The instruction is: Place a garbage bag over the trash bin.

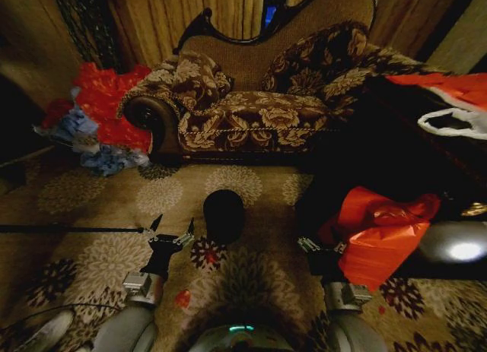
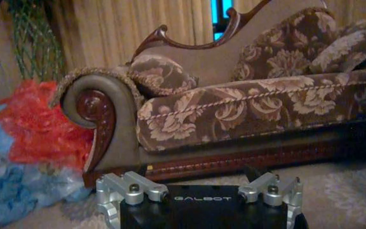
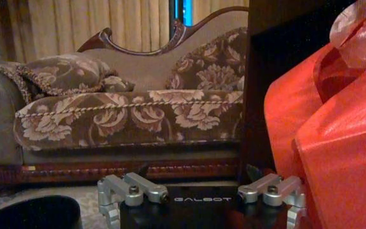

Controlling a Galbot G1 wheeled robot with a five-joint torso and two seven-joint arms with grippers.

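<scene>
The head view looks steeply down from above at the patterned carpet, with the floral sofa across its far side. Both wrist views sit low near the floor, facing forward at that same sofa from close by; the right wrist view looks at it from farther right.

The one readable text is the brand name "GALBOT", in pale capital letters on the black housing of the left gripper, seen in the left wrist view between its two silver finger mounts. The same word "GALBOT" stands on the black housing of the right gripper in the right wrist view. No other label, number or sign can be read in these pictures.
</scene>
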